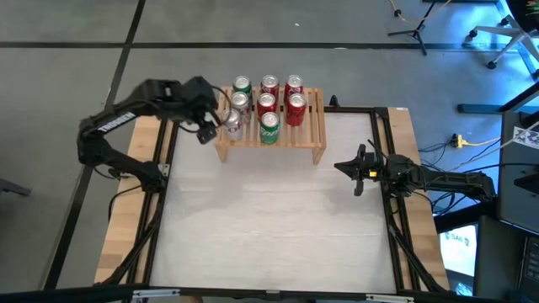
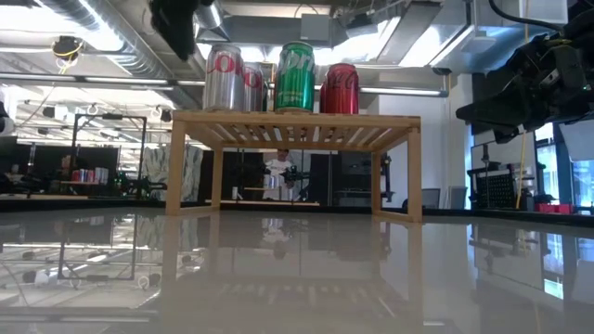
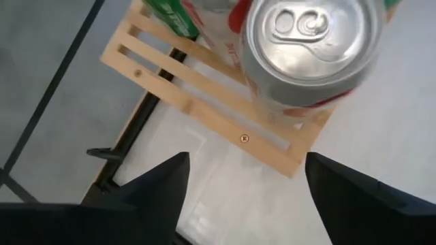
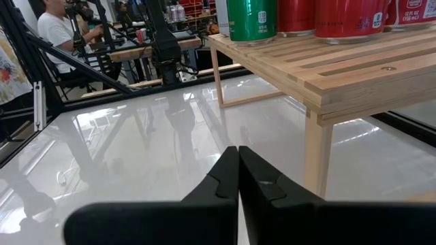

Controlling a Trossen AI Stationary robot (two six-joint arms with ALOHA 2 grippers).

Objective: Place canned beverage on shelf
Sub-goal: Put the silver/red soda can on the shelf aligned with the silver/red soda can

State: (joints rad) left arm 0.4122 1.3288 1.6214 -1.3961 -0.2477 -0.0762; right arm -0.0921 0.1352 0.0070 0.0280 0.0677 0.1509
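Above the shelf's (image 1: 271,126) left front corner, the left gripper (image 1: 207,133) is held with fingers (image 3: 153,187) wide beside a silver can (image 1: 233,125).

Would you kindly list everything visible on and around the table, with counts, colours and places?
shelf: one, light wood, slatted, far edge of the table.
silver cans: two, left column of the shelf.
green cans: two, one front middle, one back left.
red cans: four, middle and right columns.
table: one, white top, black frame.
people: at least two, one in a white shirt, in the room beyond.
left gripper: fingers open, beside the front silver can.
right gripper: fingers shut, over the table's right side.
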